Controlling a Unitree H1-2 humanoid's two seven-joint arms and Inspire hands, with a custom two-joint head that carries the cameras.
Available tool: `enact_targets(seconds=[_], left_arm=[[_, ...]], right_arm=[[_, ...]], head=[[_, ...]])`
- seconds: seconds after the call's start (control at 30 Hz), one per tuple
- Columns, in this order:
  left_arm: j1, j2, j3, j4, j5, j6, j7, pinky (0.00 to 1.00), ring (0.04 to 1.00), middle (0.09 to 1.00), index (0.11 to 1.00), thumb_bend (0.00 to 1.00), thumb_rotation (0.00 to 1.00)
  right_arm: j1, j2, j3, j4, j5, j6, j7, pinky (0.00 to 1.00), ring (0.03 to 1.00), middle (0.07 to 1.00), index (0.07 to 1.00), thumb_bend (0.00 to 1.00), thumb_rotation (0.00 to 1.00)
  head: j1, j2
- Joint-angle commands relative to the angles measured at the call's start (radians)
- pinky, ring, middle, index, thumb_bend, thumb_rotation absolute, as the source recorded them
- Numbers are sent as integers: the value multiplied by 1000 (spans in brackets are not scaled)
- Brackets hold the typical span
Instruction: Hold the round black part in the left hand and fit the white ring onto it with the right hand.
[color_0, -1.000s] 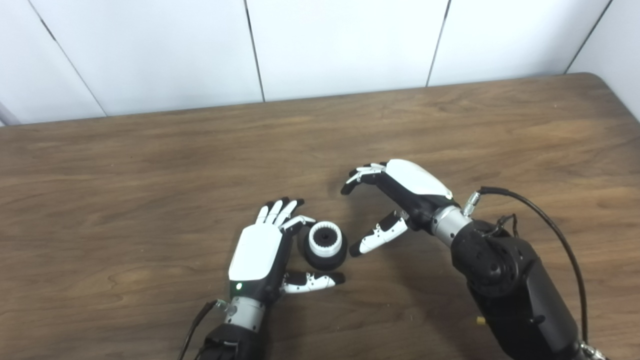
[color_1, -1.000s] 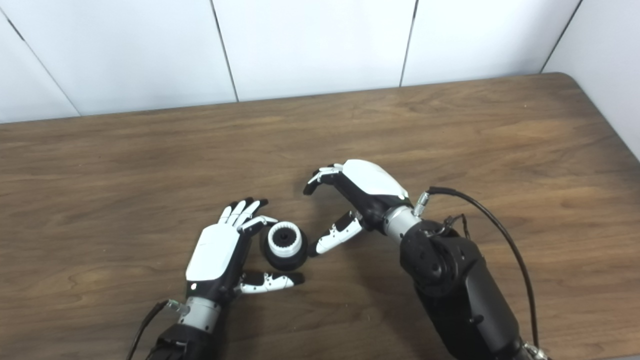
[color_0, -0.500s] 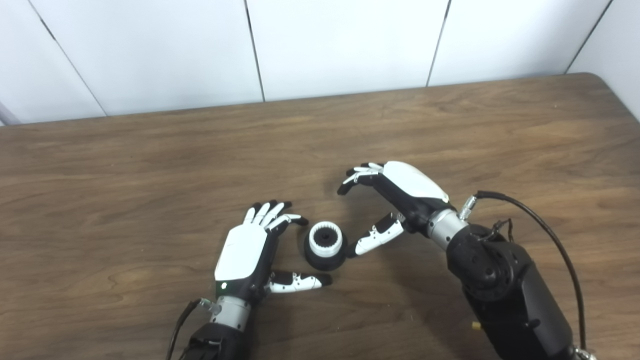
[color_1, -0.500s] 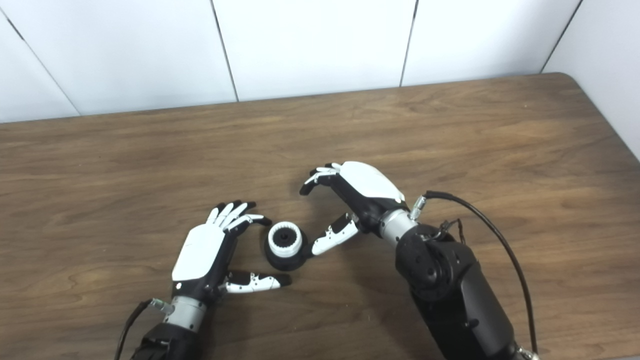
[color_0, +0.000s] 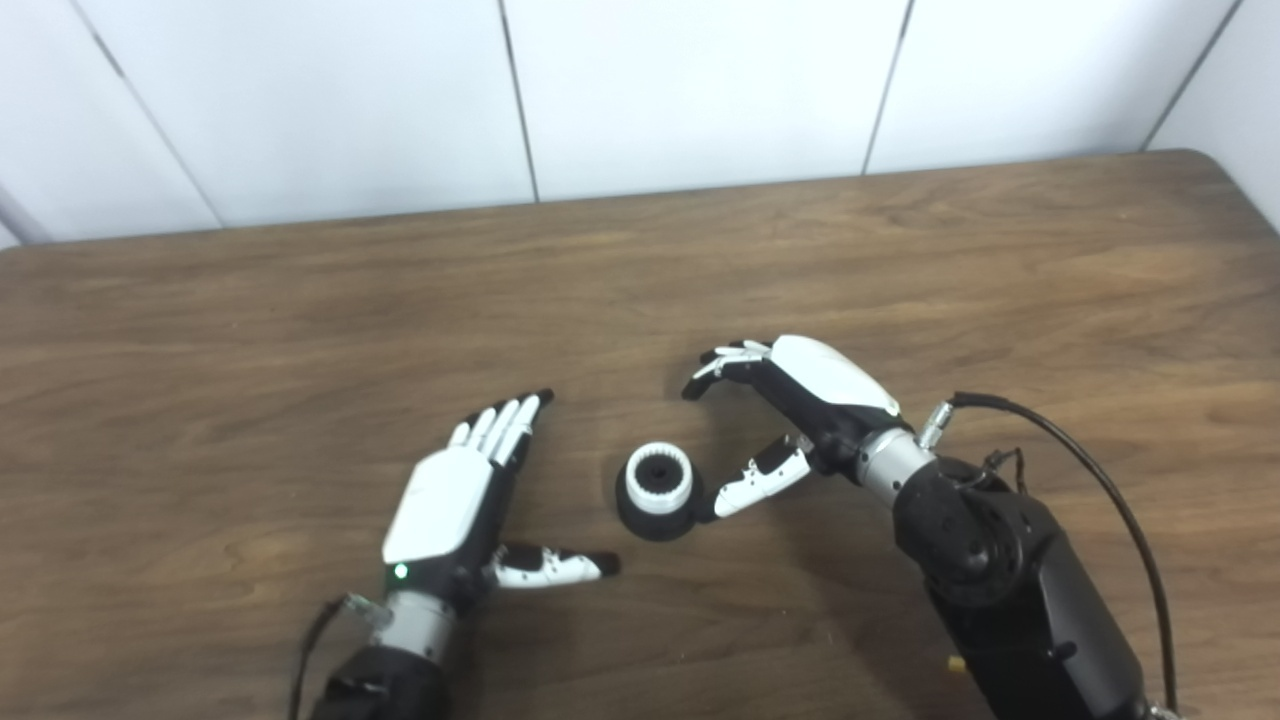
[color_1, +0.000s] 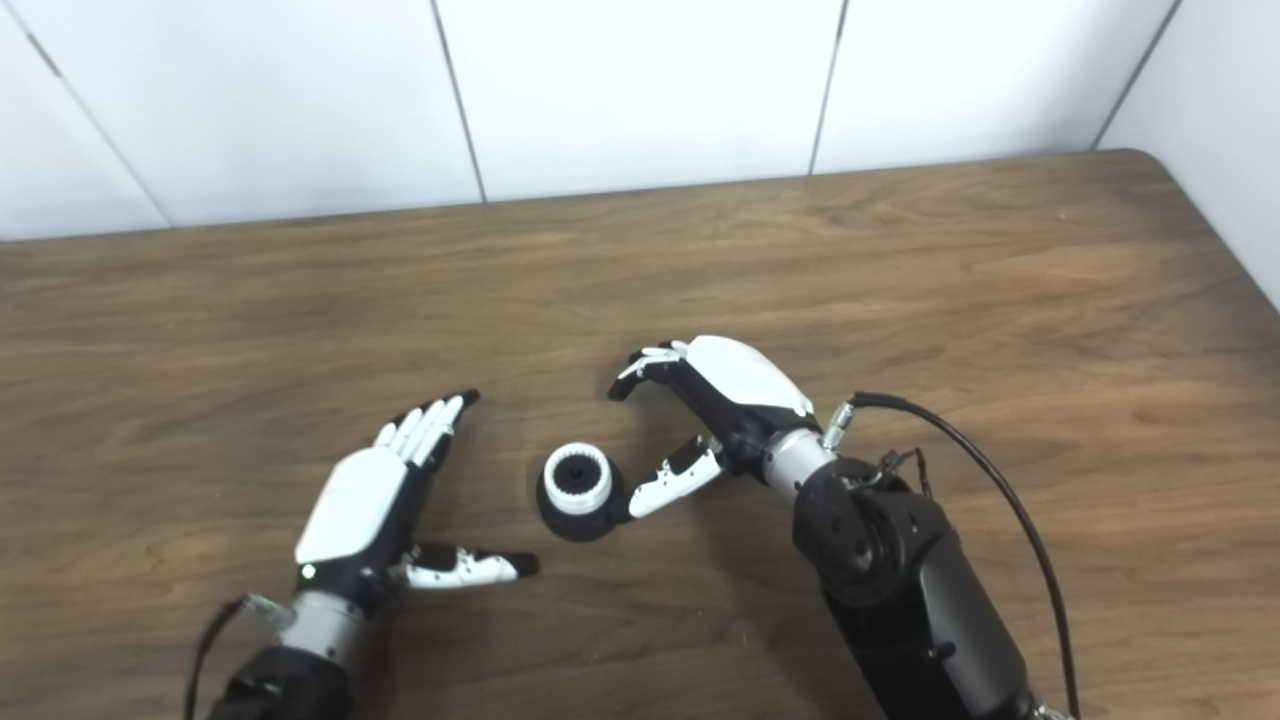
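The white ring (color_0: 659, 478) already sits on top of the round black part (color_0: 655, 510), which stands on the bench (color_0: 1000, 260) between your two hands. Your left hand (color_0: 450, 500) lies released, fingers spread, well to the left of the part and holding nothing. Your right hand (color_0: 800, 410) is also released, its fingers curled loosely over bare wood, with the thumb tip just beside the part's right flank; whether it touches is hard to tell. Judge the fit done, so draw that thumb straight away to the right, low and slow, without nudging the part or tipping the ring.
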Motion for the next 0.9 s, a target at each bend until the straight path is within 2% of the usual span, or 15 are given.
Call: enact_targets(seconds=[0.0,0.17,0.23,0.33,0.4,0.47,0.53,0.63,0.7,0.73,0.8,0.87], left_arm=[[-5,30,32,-75,-48,24,-45,1000,1000,984,1000,1000,283],[5,67,121,-172,-181,109,-145,1000,1000,990,1000,1000,251],[16,69,183,-201,-275,153,-164,928,985,983,1000,1000,219],[29,86,248,-220,-368,176,-172,919,997,991,1000,1000,209],[39,98,284,-221,-411,176,-163,937,997,988,1000,997,240],[50,100,310,-217,-443,165,-144,928,987,981,996,960,276],[58,91,330,-208,-478,147,-122,971,989,981,985,902,302],[79,67,354,-190,-524,104,-74,997,988,974,974,830,330],[91,51,364,-178,-549,75,-46,1000,983,964,970,761,390],[100,48,368,-173,-551,59,-34,971,969,956,967,709,456],[116,36,375,-164,-568,37,-15,924,950,955,970,622,615],[127,9,397,-145,-641,10,2,930,955,960,971,571,697]], right_arm=[[-33,4,-8,-18,12,-15,-23,1000,959,907,746,1000,325],[-31,-6,-29,-30,48,2,-9,958,949,927,768,1000,326],[-24,-18,-47,-35,80,8,-1,904,946,935,795,1000,390],[-11,-31,-75,-52,117,22,10,868,936,929,816,981,466],[1,-42,-91,-68,128,27,17,860,934,928,830,879,561],[13,-49,-104,-80,129,28,16,847,926,927,843,787,675],[27,-44,-125,-87,137,29,2,837,912,920,850,697,776],[61,-23,-169,-92,176,17,-59,820,897,911,849,603,857],[88,-5,-205,-90,214,8,-107,813,893,913,855,530,930],[104,11,-223,-93,234,8,-133,816,893,916,862,506,972],[133,40,-261,-87,284,-12,-190,831,895,920,874,483,995],[158,63,-295,-70,341,-45,-243,834,891,915,887,466,999]], head=[[1,-2],[-2,-8],[-7,-13],[-16,-18],[-21,-20],[-25,-23],[-28,-25],[-33,-29],[-40,-30],[-41,-31],[-55,-34],[-60,-36]])
